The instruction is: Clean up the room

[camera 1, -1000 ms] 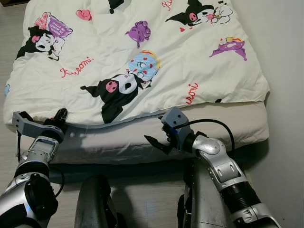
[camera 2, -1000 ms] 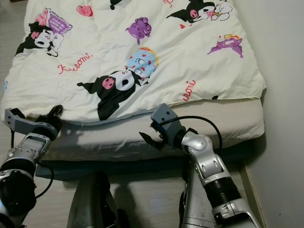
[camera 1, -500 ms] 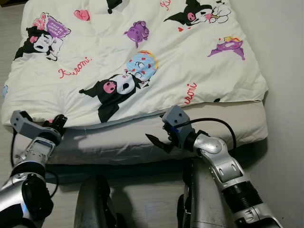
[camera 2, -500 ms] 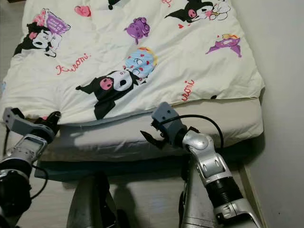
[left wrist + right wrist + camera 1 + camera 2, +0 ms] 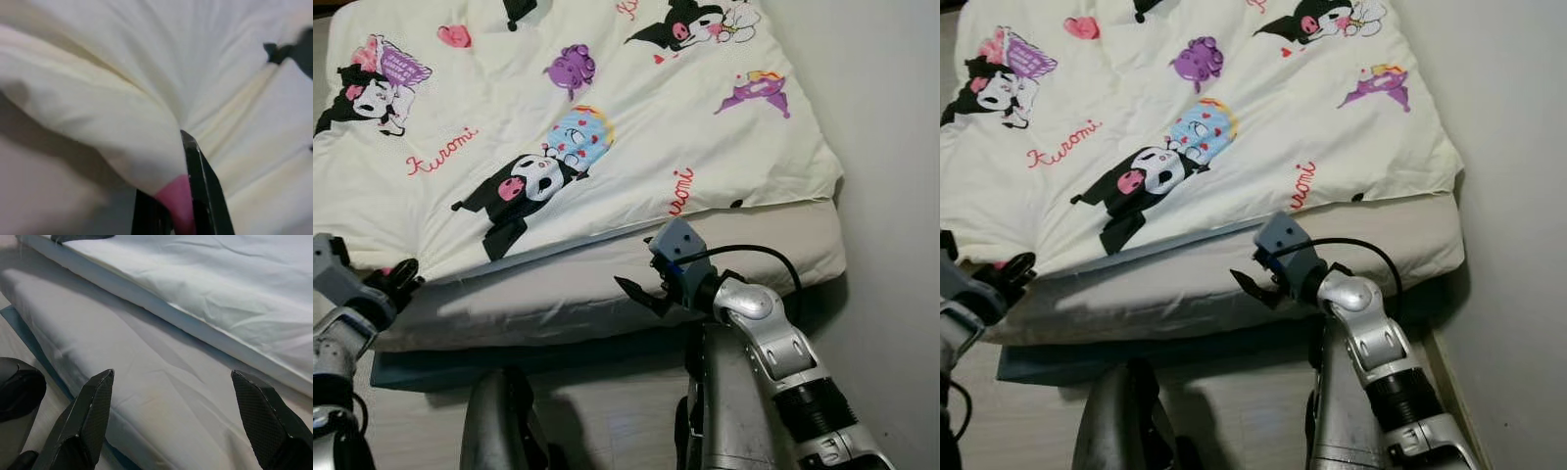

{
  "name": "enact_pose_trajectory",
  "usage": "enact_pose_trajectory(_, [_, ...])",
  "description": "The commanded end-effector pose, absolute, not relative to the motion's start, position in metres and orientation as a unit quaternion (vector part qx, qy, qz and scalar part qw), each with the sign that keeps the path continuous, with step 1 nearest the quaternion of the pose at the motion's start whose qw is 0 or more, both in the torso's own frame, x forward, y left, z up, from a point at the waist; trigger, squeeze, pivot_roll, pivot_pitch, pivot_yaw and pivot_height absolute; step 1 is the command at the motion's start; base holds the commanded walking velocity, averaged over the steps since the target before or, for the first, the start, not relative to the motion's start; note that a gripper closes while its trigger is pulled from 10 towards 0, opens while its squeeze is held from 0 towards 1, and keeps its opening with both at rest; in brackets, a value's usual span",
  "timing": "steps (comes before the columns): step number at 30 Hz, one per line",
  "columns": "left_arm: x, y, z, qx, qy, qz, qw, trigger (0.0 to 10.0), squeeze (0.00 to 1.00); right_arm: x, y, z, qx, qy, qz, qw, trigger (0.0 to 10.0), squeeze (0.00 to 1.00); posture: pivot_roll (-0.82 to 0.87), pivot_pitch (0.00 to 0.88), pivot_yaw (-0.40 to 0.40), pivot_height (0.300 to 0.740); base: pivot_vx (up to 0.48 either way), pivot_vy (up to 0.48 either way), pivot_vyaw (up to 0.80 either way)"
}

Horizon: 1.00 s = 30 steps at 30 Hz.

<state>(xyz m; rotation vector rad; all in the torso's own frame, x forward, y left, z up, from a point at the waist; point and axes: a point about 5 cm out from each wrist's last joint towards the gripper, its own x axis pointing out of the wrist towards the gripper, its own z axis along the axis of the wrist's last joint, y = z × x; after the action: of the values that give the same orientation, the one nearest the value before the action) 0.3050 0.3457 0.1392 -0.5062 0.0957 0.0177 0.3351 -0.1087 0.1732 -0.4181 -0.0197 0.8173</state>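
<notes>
A cream duvet (image 5: 607,117) printed with cartoon characters covers the bed. My left gripper (image 5: 399,279) is at the duvet's near left corner and is shut on the fabric; the left wrist view has the cream and pink cloth pinched between the black fingers (image 5: 203,196). My right gripper (image 5: 641,294) hangs open just in front of the bare mattress (image 5: 568,294), below the duvet's front edge. In the right wrist view its fingertips (image 5: 95,401) stand wide apart over the grey-white mattress side (image 5: 161,382), holding nothing.
A pale wall (image 5: 891,147) runs close along the bed's right side. A blue mat (image 5: 411,367) sticks out under the mattress at the near left. My own legs (image 5: 494,431) stand on the light floor right before the bed.
The view has shifted, so the bed sits further left. My left gripper has drawn out to the left with the duvet corner in it. The right gripper holds its place.
</notes>
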Motion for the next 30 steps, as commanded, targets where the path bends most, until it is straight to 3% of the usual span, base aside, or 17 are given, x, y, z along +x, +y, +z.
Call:
enact_pose_trajectory(1, [0.285,0.358,0.123,-0.237,0.098,0.016,0.966,0.0,0.00,0.331,-0.105,0.167,-0.191,-0.002,0.407,0.893,10.0,0.00,-0.06,0.429,0.098,0.456,0.000,0.000,0.00])
enact_pose_trajectory(13, [0.244,0.366,0.113,-0.184,0.173,-0.001,0.968,0.0,0.00,0.327,-0.102,0.167,-0.187,0.000,0.418,0.889,10.0,0.00,-0.05,0.427,0.101,0.456,0.000,0.000,0.00])
enact_pose_trajectory(15, [0.227,0.365,0.100,-0.140,0.243,-0.011,0.960,0.0,0.00,0.327,-0.102,0.167,-0.186,0.001,0.421,0.888,10.0,0.00,-0.05,0.428,0.098,0.456,0.000,0.000,0.00])
enact_pose_trajectory(20, [0.209,0.366,0.087,-0.080,0.314,-0.025,0.946,0.0,0.00,0.326,-0.102,0.166,-0.185,0.002,0.425,0.886,10.0,0.00,-0.05,0.427,0.095,0.456,0.000,0.000,0.00])
enact_pose_trajectory(24, [0.191,0.377,0.076,-0.006,0.394,-0.013,0.919,0.0,0.00,0.325,-0.099,0.166,-0.182,0.003,0.432,0.883,10.0,0.00,-0.05,0.425,0.095,0.456,0.000,0.000,0.00])
enact_pose_trajectory(30, [0.187,0.381,0.075,0.001,0.409,-0.004,0.913,0.0,0.00,0.324,-0.099,0.166,-0.182,0.002,0.433,0.883,10.0,0.00,-0.05,0.423,0.096,0.456,0.000,0.000,0.00])
